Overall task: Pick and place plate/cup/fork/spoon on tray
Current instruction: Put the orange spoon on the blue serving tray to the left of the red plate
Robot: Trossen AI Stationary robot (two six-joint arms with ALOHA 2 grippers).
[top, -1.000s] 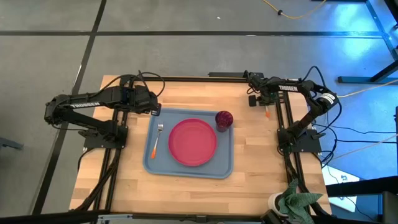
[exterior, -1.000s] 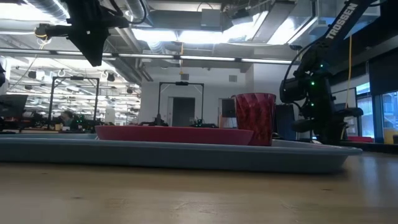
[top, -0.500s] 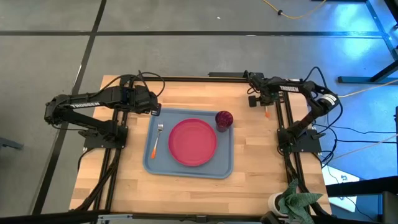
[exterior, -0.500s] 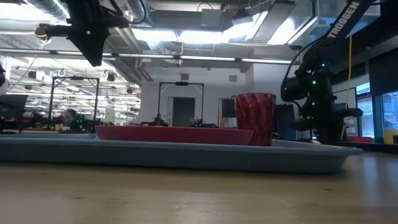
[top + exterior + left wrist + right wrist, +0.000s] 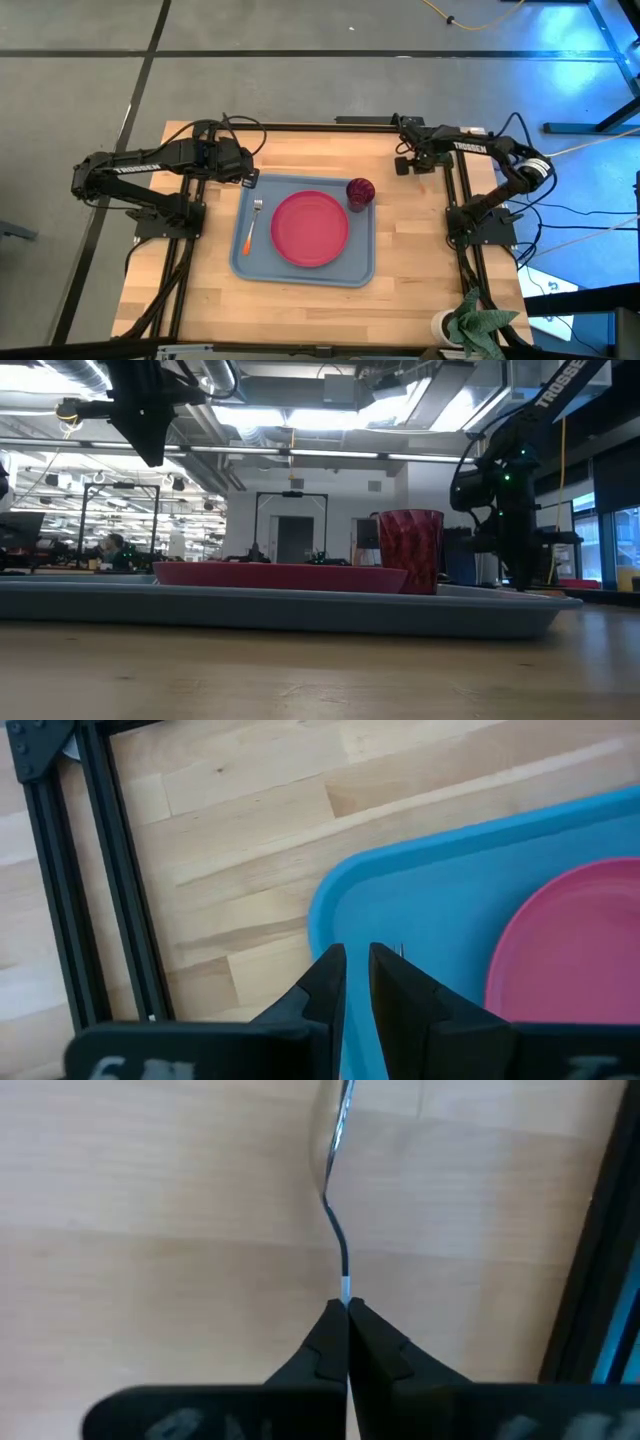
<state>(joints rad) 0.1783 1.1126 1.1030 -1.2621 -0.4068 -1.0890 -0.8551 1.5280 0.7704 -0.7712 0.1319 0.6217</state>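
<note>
Already the tray (image 5: pixel 303 262) holds three of the four things, so the step in hand is the last one, the spoon.

Going from left to right in the high view: the left gripper (image 5: pixel 247 178) hangs over the tray's corner at about 10 o'clock from the plate (image 5: pixel 310 228). In its own wrist view the two fingers are almost pressed together, with only a thin slit between them and nothing inside. This arm seems to wait. The fork (image 5: pixel 251 225) lies on the tray floor at 9 o'clock from the plate, just beside it. The plate sits in the middle of the tray. The cup (image 5: pixel 360 191) stands upright at about 2 o'clock from the plate, close against its edge.

At about 2 o'clock from the tray, over the bare wooden table (image 5: pixel 300 150) near the aluminium frame (image 5: pixel 462 190), is the right gripper (image 5: pixel 346 1312). Its wrist view shows the fingers pinching the thin neck of the spoon (image 5: pixel 338 1140), and the silver part reaches forward from the fingertips above the wood. Whether the spoon is fully lifted I cannot tell.

I judge that the next move is to carry the spoon toward 8 o'clock, over the tray rim, and lay it on a free strip of tray floor without touching the cup.
</note>
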